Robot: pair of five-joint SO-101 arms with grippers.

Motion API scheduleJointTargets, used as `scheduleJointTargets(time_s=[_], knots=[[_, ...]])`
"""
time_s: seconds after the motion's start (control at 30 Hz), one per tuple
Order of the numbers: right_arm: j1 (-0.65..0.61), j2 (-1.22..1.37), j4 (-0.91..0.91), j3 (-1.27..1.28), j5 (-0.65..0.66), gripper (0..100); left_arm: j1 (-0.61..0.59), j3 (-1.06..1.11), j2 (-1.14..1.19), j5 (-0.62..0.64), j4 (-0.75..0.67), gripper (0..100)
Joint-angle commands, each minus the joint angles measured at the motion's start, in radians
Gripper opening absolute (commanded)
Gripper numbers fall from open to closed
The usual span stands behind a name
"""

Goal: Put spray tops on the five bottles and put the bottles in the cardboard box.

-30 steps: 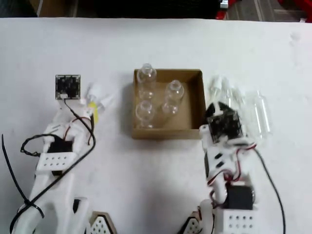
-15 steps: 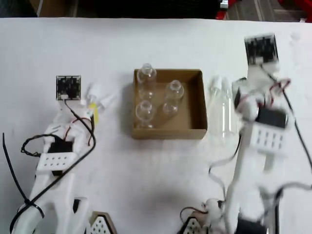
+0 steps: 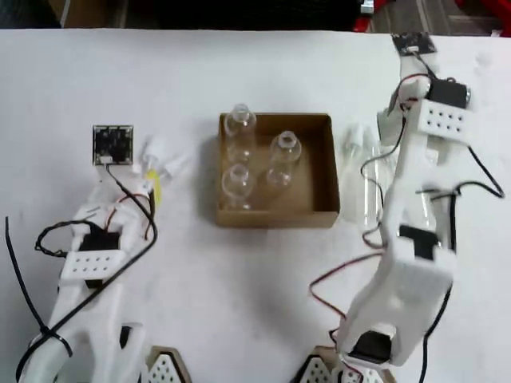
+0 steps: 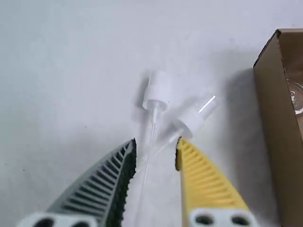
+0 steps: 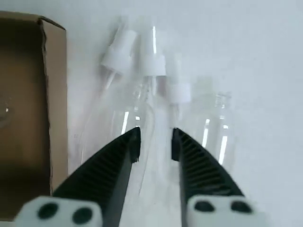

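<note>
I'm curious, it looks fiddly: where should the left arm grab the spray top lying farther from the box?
Likely the white collar of the spray top, from above: lying flat, that's its widest part; the dip tube looks too thin.

Your worktop [image 3: 263,72] is plain white, matte, and spans the high view side to side. Its far edge sits near the top of that view. Behind it you've got a dark strip [image 3: 239,12], a brown patch [image 3: 68,9] at the left corner and greyish floor [image 3: 451,17] at the right. Light is soft and even, shadows faint.
</note>
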Motion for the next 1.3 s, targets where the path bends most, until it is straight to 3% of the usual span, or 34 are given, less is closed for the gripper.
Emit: scheduleJointTargets(time_s=[0.0, 0.17, 0.43, 1.03, 1.27], knots=[[-0.051, 0.147, 0.105, -0.264, 0.005, 18.8, -0.002, -0.012, 0.001, 0.011, -0.029, 14], [-0.09, 0.334, 0.176, -0.52, 0.005, 16.3, -0.002, -0.008, 0.002, 0.011, -0.052, 14], [-0.076, 0.509, 0.173, -0.652, 0.008, 16.6, -0.001, -0.008, 0.002, 0.011, -0.052, 14], [-0.048, 0.522, 0.173, -0.566, 0.014, 16.2, 0.024, -0.008, 0.002, 0.009, -0.051, 14], [-0.048, 0.536, 0.173, -0.563, 0.063, 7.0, 0.024, -0.008, 0.002, 0.009, -0.051, 14]])
